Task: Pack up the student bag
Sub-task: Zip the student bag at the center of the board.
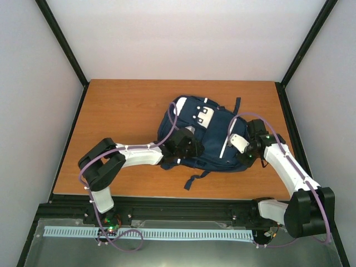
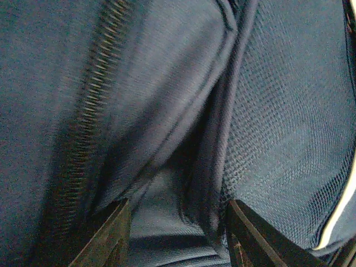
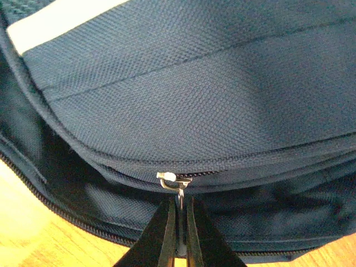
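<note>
I'm working the backpack's [image 1: 203, 136] zipper (opening or closing, I cannot tell). My right gripper [image 3: 179, 207] is pinched on the metal zipper pull [image 3: 178, 190] at its right edge. My left gripper [image 2: 178, 236] stands apart over loose fabric at its left side. The wooden table [image 1: 128, 105] lies under it. Next I'd pull steadily along the track.

The student bag [image 1: 208, 139] is matt navy woven cloth with a coarse grain and a mesh panel [image 2: 289, 139]. Its zip pull [image 3: 169, 178] is shiny metal. The worktop [image 1: 122, 111] is smooth, wood-grained and faintly glossy.
</note>
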Robot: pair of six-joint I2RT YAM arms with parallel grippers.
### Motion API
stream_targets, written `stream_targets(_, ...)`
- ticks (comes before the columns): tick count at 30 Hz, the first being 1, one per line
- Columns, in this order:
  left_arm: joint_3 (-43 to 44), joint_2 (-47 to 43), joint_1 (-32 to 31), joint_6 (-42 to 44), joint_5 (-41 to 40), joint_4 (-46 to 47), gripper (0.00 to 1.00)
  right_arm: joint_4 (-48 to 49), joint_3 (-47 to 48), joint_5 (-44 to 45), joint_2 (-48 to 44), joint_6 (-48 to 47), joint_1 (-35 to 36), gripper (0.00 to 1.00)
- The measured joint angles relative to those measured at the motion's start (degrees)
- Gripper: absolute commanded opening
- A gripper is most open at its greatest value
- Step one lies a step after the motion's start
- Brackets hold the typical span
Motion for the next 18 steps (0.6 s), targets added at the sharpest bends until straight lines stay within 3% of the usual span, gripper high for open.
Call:
stream_targets(6, -3.72, -4.04, 6.43, 1.29, 1.7, 0.31, 0.5, -2.08, 2.56, -3.74, 1.14, -1.14, 5.11, 0.03)
stream_targets(12, -4.68, -7.37, 15.17, 5.33, -1.51, -3.98, 0.51, -3.45, 5.9, -4.48, 3.17, 3.52, 19.45, 0.03)
stream_targets(18, -9.99, -17.51, 17.44, 5.03, -5.07, -10.38, 0.55, -4.13, 11.47, -3.23, 9.51, 9.33, 31.65, 0.03)
